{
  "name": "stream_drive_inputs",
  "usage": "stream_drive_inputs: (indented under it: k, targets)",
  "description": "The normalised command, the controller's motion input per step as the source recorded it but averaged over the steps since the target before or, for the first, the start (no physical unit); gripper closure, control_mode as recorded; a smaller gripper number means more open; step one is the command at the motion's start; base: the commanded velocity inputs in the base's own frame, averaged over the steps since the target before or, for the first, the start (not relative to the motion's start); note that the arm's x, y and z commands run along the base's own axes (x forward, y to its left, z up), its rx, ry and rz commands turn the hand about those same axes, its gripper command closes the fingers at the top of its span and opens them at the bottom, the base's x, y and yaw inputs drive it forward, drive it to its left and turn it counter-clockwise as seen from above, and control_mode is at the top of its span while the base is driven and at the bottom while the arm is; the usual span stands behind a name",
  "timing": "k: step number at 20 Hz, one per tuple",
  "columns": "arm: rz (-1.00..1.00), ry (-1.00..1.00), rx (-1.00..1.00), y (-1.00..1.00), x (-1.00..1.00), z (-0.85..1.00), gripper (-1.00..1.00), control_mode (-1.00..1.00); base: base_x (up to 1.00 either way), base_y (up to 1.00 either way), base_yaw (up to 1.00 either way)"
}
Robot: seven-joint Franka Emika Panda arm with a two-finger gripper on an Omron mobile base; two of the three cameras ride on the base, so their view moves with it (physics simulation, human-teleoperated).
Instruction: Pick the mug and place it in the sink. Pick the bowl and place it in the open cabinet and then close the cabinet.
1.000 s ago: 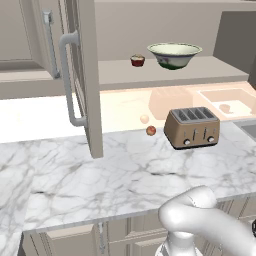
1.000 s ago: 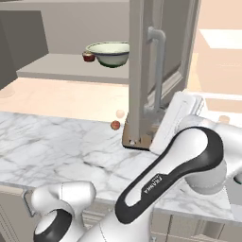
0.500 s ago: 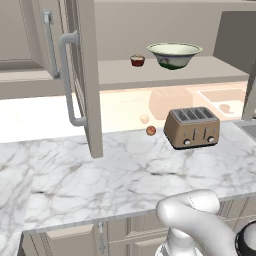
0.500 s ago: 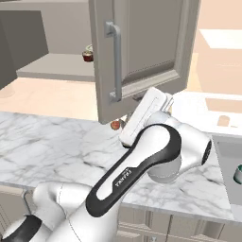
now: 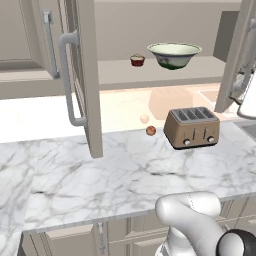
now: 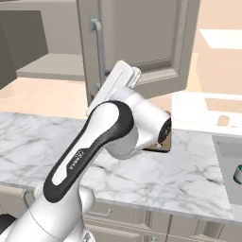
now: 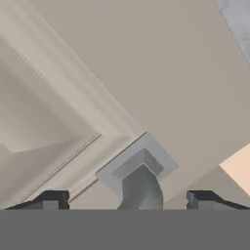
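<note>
The pale green-white bowl [image 5: 175, 54] stands on the shelf of the open cabinet [image 5: 150, 75]. The cabinet's right door [image 6: 142, 42] hangs partly swung in, its silver bar handle [image 6: 99, 52] facing me. In the hand view my gripper [image 7: 127, 199] is open, pressed close to that door's panel [image 7: 146, 63]. The handle's mount [image 7: 139, 171] sits between my fingertips [image 7: 51, 199], apart from both. At the far right, the teal mug [image 6: 238, 174] sits inside the grey sink [image 6: 227, 151].
A tiny dark-red cup [image 5: 137, 60] stands left of the bowl. The left door [image 5: 82, 75] juts out over the marble counter [image 5: 125, 170]. A toaster [image 5: 192, 127] and one small round fruit [image 5: 150, 131] sit below the shelf.
The right cabinet door has swung in toward the cabinet, with my arm following it. It now reaches into the right edge of the left base view. The bowl has not moved.
</note>
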Motion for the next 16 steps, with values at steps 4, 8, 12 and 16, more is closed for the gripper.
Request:
stream_drive_inputs:
  k: [4, 8, 12, 16]
  targets:
    - [-0.03, -0.09, -0.09, 0.76, 0.00, 0.64, -1.00, -1.00, 0.00, 0.00, 0.00]
    - [-0.09, -0.07, -0.15, 0.51, -0.08, 0.19, -1.00, -1.00, 0.00, 0.00, 0.00]
    - [-0.19, 0.01, -0.18, 0.35, 0.01, -0.40, -1.00, -1.00, 0.00, 0.00, 0.00]
    - [-0.24, 0.06, -0.20, 0.25, 0.32, -0.89, -1.00, -1.00, 0.00, 0.00, 0.00]
